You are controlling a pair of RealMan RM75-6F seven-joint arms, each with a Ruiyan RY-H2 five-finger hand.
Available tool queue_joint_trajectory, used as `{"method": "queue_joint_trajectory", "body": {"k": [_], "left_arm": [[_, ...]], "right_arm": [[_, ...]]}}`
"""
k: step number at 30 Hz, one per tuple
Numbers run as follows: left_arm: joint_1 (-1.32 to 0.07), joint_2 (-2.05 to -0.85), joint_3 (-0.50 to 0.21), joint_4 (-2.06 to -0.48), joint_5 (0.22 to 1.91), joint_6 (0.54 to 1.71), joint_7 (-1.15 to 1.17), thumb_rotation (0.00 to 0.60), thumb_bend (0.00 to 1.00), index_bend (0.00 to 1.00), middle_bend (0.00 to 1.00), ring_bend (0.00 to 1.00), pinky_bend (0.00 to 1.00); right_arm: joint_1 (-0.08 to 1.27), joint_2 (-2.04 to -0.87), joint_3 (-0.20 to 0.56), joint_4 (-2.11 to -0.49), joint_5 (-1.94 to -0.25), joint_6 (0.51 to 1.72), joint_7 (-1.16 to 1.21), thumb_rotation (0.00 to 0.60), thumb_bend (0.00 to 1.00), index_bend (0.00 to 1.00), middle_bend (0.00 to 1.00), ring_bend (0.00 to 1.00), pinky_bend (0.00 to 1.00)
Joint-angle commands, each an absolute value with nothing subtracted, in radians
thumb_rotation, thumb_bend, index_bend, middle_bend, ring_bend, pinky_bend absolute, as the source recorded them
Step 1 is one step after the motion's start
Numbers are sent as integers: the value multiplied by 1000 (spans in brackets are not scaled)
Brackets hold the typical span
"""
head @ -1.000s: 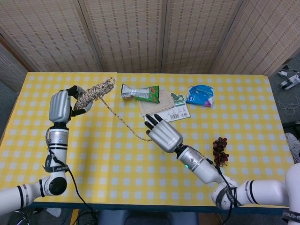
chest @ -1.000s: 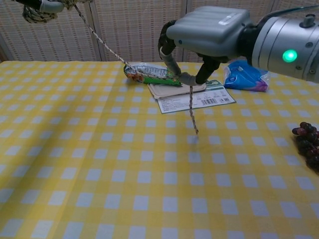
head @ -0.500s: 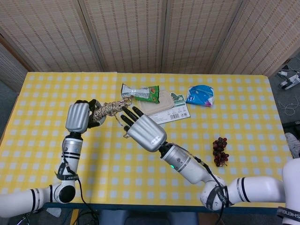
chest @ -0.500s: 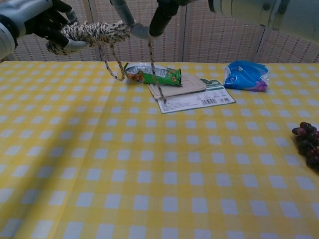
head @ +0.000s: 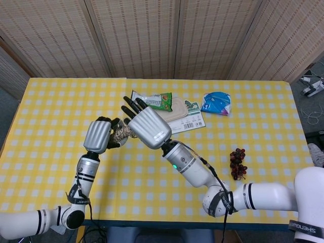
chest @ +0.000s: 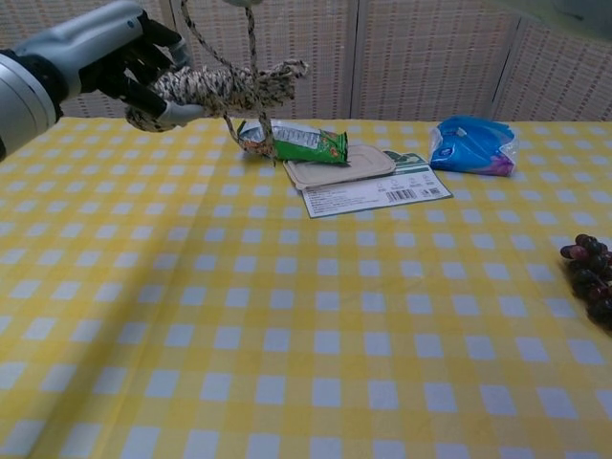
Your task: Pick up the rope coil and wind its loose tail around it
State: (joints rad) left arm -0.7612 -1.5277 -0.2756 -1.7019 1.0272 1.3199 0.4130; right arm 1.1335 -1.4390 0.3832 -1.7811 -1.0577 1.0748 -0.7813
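The coil (chest: 225, 86) is gripped in the left hand (head: 98, 135), raised above the table (chest: 287, 316). The tail (chest: 251, 38) rises toward the right hand (head: 145, 126), whose grip cannot be told. Each turn should be laid snug while the coil is held steady.

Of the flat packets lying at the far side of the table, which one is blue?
The blue plastic packet, lying apart, rightmost of the group. The green-and-silver snack wrapper and the beige pouch on the white barcode card lie together, further left.
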Motion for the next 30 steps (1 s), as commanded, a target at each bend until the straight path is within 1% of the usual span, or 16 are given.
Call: {"method": "queue_joint_trajectory", "body": {"k": [1,5,14,21,30], "left_arm": [[-753,-1523,-263,-1718,1051,1307,395,573,269,709,707,490,348],[-746,-1506,-249,-1755,1098,1271,337,598,270,709,707,487,338],[-729,-1479,-245,-1822,1216,1248,204,599,270,710,707,484,337],[-705,-1459,-280,-1846,1267,1267,62,599,269,714,708,485,335],[-680,-1413,-345,-1907,1265,1263,-129,600,269,713,709,486,333]], "right_arm": [[1143,-1442,397,-1753,-1033,1076,-766,600,507,596,248,83,206],[1155,-1447,400,-1714,-997,1065,-759,600,507,596,248,83,206],[1167,-1455,394,-1646,-942,1057,-740,600,508,596,248,83,206],[1144,-1457,366,-1590,-922,1053,-695,600,508,596,248,83,206],[1107,-1497,327,-1517,-958,1037,-574,600,508,596,248,83,206]]}}
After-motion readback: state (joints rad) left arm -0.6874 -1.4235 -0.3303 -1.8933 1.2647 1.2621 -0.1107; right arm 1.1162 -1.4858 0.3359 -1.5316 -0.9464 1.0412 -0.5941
